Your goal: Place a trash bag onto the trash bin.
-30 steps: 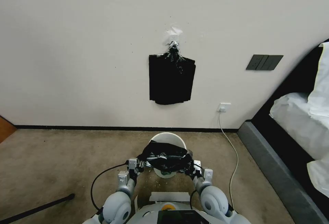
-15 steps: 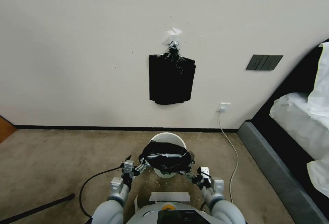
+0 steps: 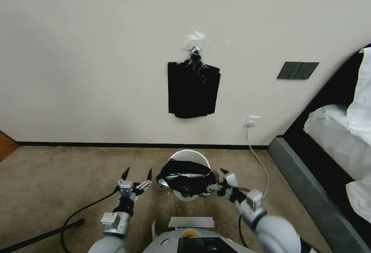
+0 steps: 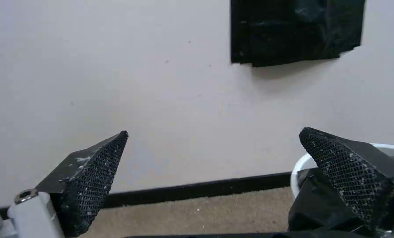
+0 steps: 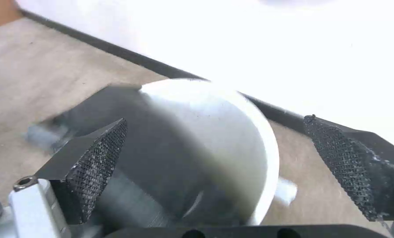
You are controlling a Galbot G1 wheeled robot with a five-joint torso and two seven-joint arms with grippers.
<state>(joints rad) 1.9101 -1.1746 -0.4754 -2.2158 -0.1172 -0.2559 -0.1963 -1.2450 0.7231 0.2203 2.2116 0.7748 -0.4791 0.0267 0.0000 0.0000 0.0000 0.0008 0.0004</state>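
Note:
The cream-white trash bin (image 3: 190, 154) stands on the carpet near the wall. The glossy black trash bag (image 3: 186, 177) lies crumpled over its near rim, covering the front of the opening while the far rim stays bare. To the left of the bag my left gripper (image 3: 137, 175) is open, with nothing between its fingers. At the bag's right edge my right gripper (image 3: 218, 179) is also open and holds nothing. The left wrist view has the bin rim (image 4: 303, 162) and the bag (image 4: 314, 206) beside one finger. The right wrist view looks at the bin (image 5: 232, 132) and the bag (image 5: 131, 129) beyond my open fingers.
A flat stack of black bags (image 3: 193, 88) hangs on the wall above the bin. A white cable (image 3: 263, 171) runs from a wall socket (image 3: 253, 121) down the carpet on the right. A bed (image 3: 336, 144) fills the right side. A black pole (image 3: 38, 236) lies at the left.
Both grippers have opened and let go of the bag. The left one has drawn away to the left, the right one to the right. The bag stays draped on the bin.

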